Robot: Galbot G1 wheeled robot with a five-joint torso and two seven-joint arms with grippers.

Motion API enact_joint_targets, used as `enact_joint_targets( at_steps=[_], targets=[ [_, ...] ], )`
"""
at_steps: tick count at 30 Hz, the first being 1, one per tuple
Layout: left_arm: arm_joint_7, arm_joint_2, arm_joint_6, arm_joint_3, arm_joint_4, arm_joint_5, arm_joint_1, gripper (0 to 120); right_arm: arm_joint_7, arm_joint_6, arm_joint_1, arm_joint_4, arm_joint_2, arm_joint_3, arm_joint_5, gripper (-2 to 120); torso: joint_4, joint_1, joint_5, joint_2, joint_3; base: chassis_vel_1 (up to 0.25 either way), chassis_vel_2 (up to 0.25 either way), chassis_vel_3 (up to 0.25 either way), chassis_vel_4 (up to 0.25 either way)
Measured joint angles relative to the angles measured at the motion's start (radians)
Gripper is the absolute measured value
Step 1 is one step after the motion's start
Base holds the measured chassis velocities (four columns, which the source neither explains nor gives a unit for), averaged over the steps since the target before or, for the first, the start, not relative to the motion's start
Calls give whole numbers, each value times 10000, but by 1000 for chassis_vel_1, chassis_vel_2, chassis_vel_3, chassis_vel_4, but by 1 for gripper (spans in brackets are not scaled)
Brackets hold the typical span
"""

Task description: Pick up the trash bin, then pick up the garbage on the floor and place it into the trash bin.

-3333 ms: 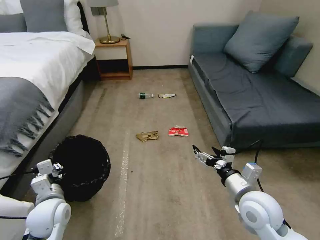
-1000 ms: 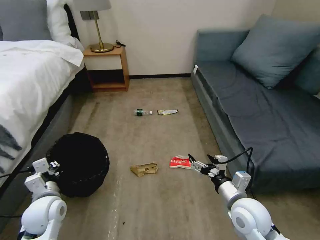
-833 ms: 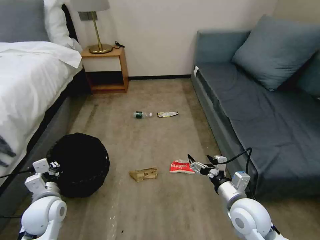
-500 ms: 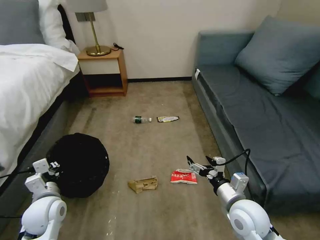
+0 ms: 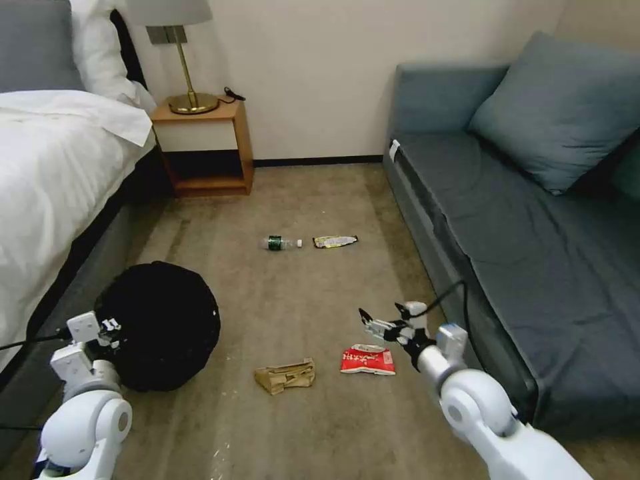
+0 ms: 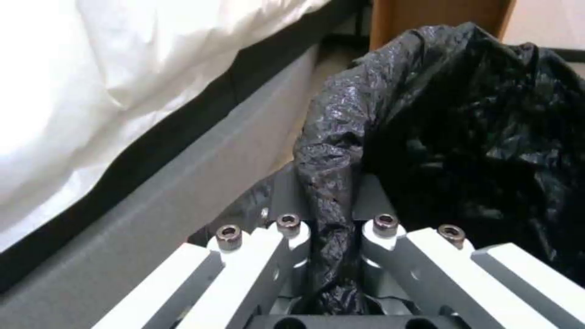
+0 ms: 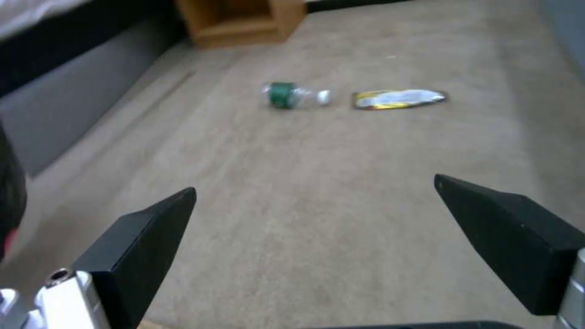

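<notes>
the bin, beside the bed, is clamped at its soft bag rim by the left gripper, while the spread right gripper is held above the light, crushable packet, best pinched at an edge.

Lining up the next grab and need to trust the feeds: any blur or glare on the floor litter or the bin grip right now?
Right wrist view: soft; bottle and snack wrapper smeared, label unreadable. Left wrist view: sharp, sheen on the trash bin liner pinched in the left gripper. Head view: even light, red-and-white packet and paper bag distinct below the open right gripper.
</notes>
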Motion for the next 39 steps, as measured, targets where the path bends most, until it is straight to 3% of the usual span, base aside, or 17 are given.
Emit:
enact_joint_targets(
  at_steps=[3, 7, 16, 22, 25, 39],
  targets=[
    [1, -59, -15, -3, -23, 76, 57, 5, -613, 184, 751, -671, -89, -796, -148, 100, 0, 1, -2, 1, 0, 0, 0, 0, 0],
    [6, -226, -73, -69, -14, 324, 236, 5, -2529, 583, 2516, -2024, -111, -2858, -719, 100, -1, 1, -2, 0, 0, 0, 0, 0, 0],
    [71, -552, -275, -323, -157, 792, 552, 5, -3885, 740, 5240, -4283, 811, -5415, -851, 100, 4, 1, -4, 0, 0, 0, 0, 0, 0],
    [107, -818, -361, -377, -339, 879, 647, 5, -4489, 749, 5657, -5411, 1363, -6345, -1361, 100, 1, 1, -4, 0, 0, 0, 0, 0, 0],
    [130, -1023, -365, -360, -576, 884, 739, 5, -4893, 986, 5659, -6196, 1793, -6770, -2223, 100, 0, 1, -3, 1, 0, 0, 0, 0, 0],
    [250, -1635, -589, -339, -1202, 1261, 1274, 5, -5136, 2065, 5387, -9194, 3781, -6542, -4462, 100, 1, 1, -1, 0, 0, 0, 0, 0, 0]
  ],
)
